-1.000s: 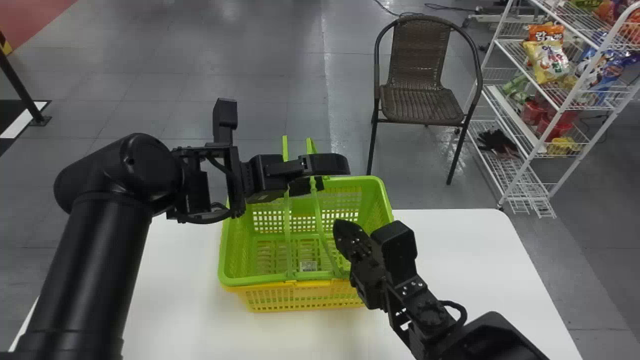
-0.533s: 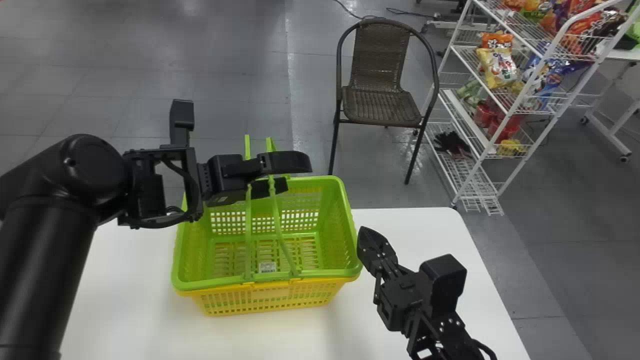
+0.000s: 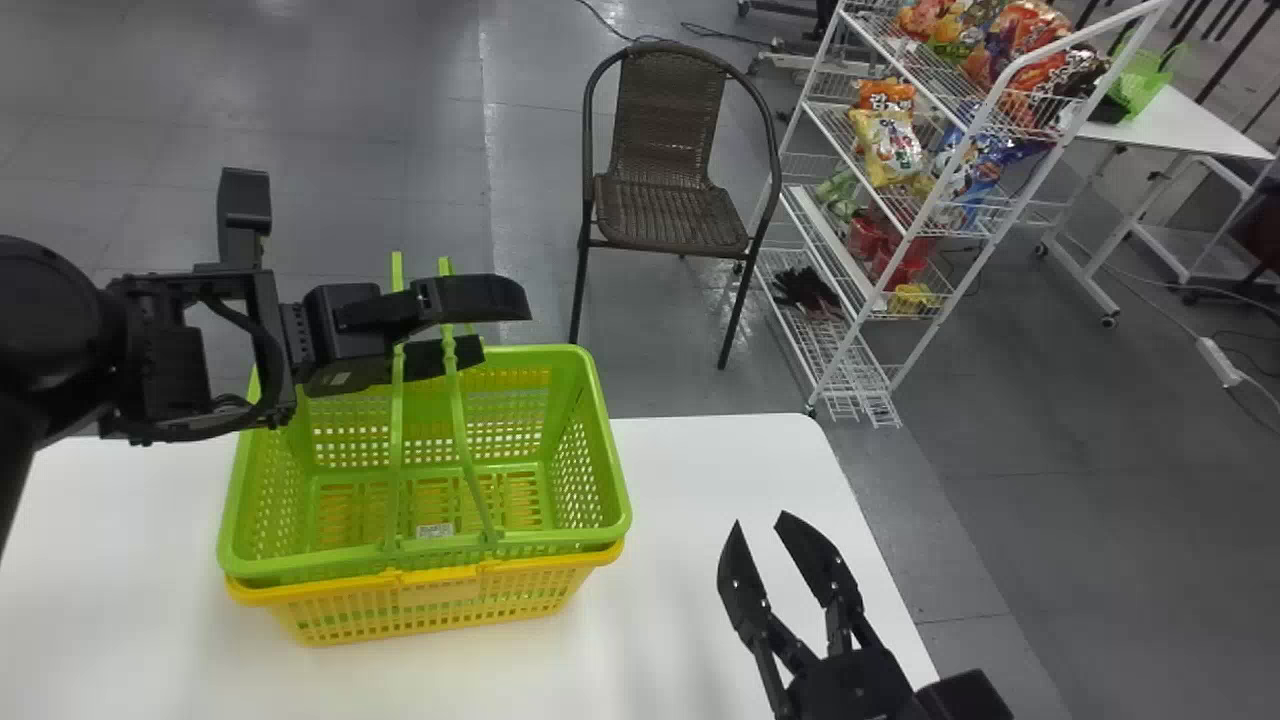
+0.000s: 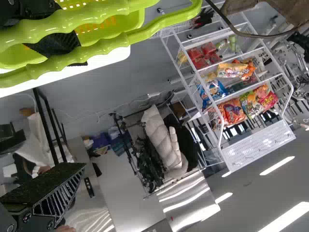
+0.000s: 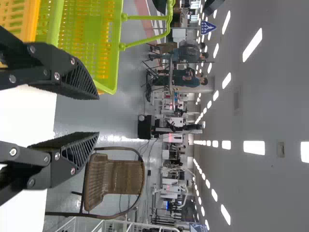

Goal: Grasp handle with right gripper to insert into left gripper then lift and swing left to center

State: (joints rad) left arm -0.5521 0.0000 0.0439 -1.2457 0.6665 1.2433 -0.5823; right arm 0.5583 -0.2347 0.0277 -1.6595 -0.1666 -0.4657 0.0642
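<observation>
L. gripper point(image 3: 490, 328) hung wide by raised handles point(image 3: 459, 412) of green bskt. point(image 3: 603, 440), nested in yellow bskt. point(image 3: 430, 605); R. gripper point(image 3: 762, 522), partly open, hung above white tbl. point(image 3: 700, 460)

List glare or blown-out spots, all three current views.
Head view: tabletop near white; bright reflection on the floor at the top edge. Left wrist view: ceiling lights glare white, glossy highlights on the green handles. Right wrist view: rows of ceiling lights glaring, tabletop washed out.
</observation>
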